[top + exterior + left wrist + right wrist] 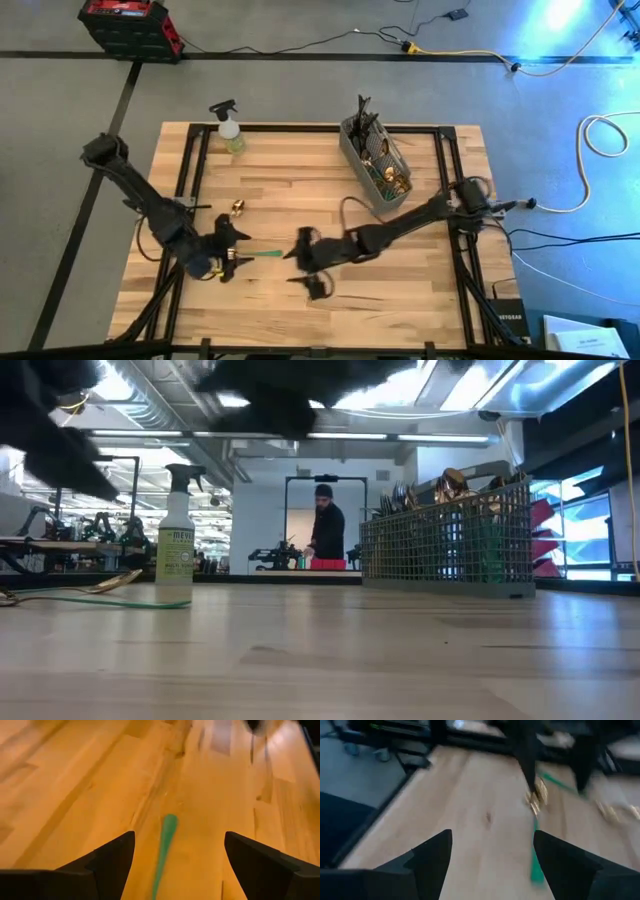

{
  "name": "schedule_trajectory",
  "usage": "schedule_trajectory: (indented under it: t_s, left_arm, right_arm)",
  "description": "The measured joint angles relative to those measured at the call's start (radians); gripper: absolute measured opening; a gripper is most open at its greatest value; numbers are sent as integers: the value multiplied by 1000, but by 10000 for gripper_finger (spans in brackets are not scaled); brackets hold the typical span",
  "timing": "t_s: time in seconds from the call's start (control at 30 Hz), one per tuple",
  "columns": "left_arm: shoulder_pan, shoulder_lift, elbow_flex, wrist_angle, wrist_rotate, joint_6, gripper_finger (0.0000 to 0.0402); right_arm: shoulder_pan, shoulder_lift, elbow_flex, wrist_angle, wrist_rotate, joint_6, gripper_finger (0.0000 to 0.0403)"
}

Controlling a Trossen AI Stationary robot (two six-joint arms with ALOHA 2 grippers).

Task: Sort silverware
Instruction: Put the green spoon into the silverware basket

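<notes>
While both end effectors hover spread, the left end effector [232, 252] straddles a green-handled utensil [265, 254] — unpinched.

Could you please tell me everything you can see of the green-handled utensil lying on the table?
The green-handled utensil is slim, with a matte green handle widening to a rounded tip and a shiny gold head. It lies flat on the wooden table, between the open fingers of the left gripper. They do not touch it, but I cannot tell whether it is fork or spoon.

Both arms low over the table's near middle, left gripper [232, 256] and right gripper [306, 268] fingers apart.
</notes>
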Motion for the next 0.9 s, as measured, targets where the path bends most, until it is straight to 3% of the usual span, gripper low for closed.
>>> schedule_trajectory:
  t_s: [0.13,0.37,0.57,0.77,0.9]
  left_arm:
    - [-117,-11,-55,-20,-147,-149,294]
    - [-297,-22,-151,-65,-256,-400,294]
    - [-372,-22,-228,-54,-127,-523,294]
    - [-401,-17,-240,-62,-67,-494,294]
    - [-400,-9,-240,-64,-29,-460,294]
  right_arm:
    - [-47,163,207,-90,-28,-33,266]
    - [-152,396,480,-136,-111,23,266]
    - [-181,516,588,-115,-191,102,262]
    - [-177,602,599,-15,-219,131,232]
    - [-174,611,603,-8,-174,131,202]
